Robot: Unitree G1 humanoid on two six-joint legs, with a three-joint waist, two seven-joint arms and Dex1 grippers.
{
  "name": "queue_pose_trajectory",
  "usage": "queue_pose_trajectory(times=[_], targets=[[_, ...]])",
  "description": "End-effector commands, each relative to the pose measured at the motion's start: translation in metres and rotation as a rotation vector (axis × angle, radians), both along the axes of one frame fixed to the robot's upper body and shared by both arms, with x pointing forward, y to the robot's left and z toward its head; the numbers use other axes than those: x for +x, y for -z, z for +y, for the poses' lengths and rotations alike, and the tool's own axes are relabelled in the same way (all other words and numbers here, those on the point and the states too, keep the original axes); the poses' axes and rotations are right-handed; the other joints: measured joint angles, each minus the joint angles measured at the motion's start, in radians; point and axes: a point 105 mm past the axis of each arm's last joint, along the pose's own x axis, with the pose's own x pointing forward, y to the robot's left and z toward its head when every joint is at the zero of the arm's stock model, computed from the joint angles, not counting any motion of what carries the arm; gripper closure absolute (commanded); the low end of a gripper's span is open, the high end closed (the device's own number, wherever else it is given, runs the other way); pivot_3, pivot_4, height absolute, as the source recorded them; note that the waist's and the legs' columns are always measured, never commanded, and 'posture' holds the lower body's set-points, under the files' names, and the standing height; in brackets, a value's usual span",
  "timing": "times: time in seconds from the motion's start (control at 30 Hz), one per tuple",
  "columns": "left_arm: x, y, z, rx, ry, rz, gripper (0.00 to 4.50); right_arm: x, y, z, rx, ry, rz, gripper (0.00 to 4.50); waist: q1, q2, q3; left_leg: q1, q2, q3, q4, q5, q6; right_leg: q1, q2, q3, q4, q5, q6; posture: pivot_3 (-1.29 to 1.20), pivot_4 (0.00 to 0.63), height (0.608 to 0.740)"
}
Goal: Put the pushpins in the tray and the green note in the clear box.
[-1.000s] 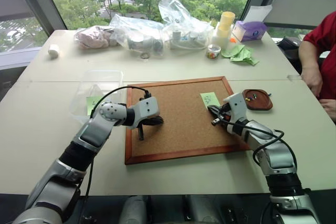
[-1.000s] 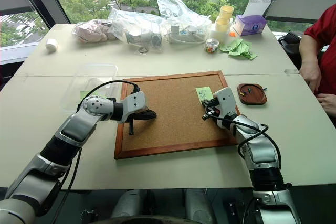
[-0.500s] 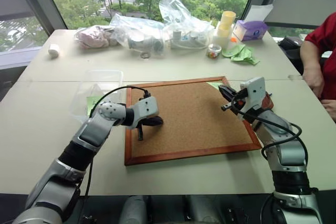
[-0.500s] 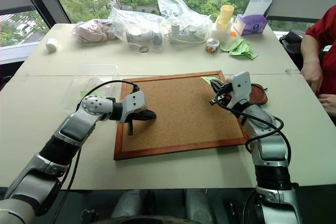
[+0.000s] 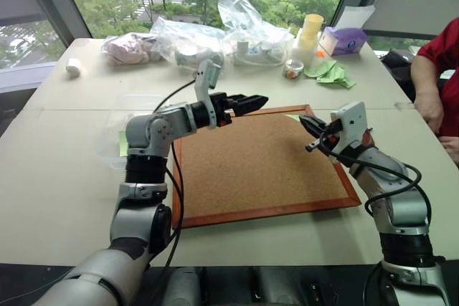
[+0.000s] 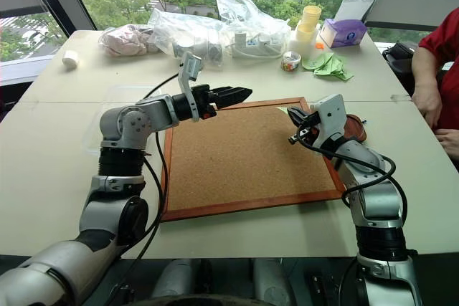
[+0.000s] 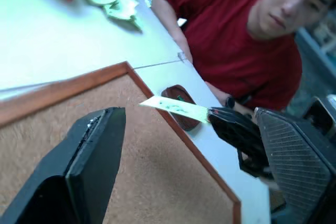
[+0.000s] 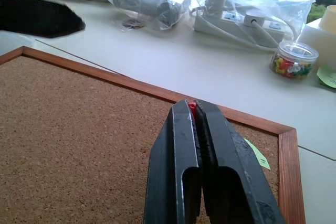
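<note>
Reading as a handover above the corkboard [image 5: 251, 170]; only a judgement.

- Clear box [image 5: 136, 109]: sitting just off board's left edge, partly behind L arm, well apart from R arm. Hence, prob., the pass to the L side.
- Tray [image 6: 355, 128]: lying just off board's right edge, close behind R gripper [image 5: 308, 125].
- L gripper [image 5: 247, 101]: held level over board's far edge, aimed toward R gripper, not touching it. Jaws wide apart in its wrist view, nothing between the fingers [image 7: 92, 156].
- R gripper: raised over board's far right corner, jaws pressed together.
- Green note [image 7: 176, 108]: clamped by one edge in R tips, sticking out roughly flat toward L gripper, clear of the board.
- Red speck [image 8: 192, 106]: pinched between R tips. Poss. a pushpin head; can't confirm.

Doing it well:
- Bring L jaws around note's free edge, one finger above and one below, w/o bumping R tips.
- Take a good overlap of paper, not just the corner. Thin and floppy, so likely to slip or fold.
- Close L fully before loosening R.
- If a pin, keep R shut on it and drop it in tray, not on board.
</note>
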Motion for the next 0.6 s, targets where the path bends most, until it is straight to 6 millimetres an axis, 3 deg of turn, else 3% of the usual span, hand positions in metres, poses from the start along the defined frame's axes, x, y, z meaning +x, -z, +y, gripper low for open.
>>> queue_pose_trajectory(times=[0.03, 0.23, 0.6], targets=[[0.007, -0.010, -0.014, -0.092, 0.010, 0.096, 0.11, -0.002, -0.018, 0.002, -0.003, -0.015, -0.063, 4.50, 0.001, 0.000, 0.000, 0.000, 0.000, 0.000, 0.000, 0.000, 0.000, 0.000, 0.000, 0.000, 0.000, 0.000, 0.000, 0.00, 0.150, 0.738], [0.006, -0.002, -0.044, -0.172, 0.065, 0.262, 0.11, -0.004, -0.021, 0.002, -0.010, -0.014, -0.076, 4.50, 0.003, -0.001, 0.001, -0.001, -0.001, 0.000, 0.000, 0.001, -0.001, 0.000, 0.000, 0.000, 0.000, 0.000, 0.000, 0.00, 0.150, 0.738], [0.001, 0.005, -0.083, -0.210, 0.089, 0.328, 0.11, -0.008, -0.023, 0.003, -0.013, -0.011, -0.085, 4.50, 0.002, -0.001, 0.001, 0.000, -0.004, 0.001, -0.001, 0.001, -0.002, -0.001, 0.000, 0.000, -0.001, 0.000, 0.000, 0.00, 0.150, 0.738]])
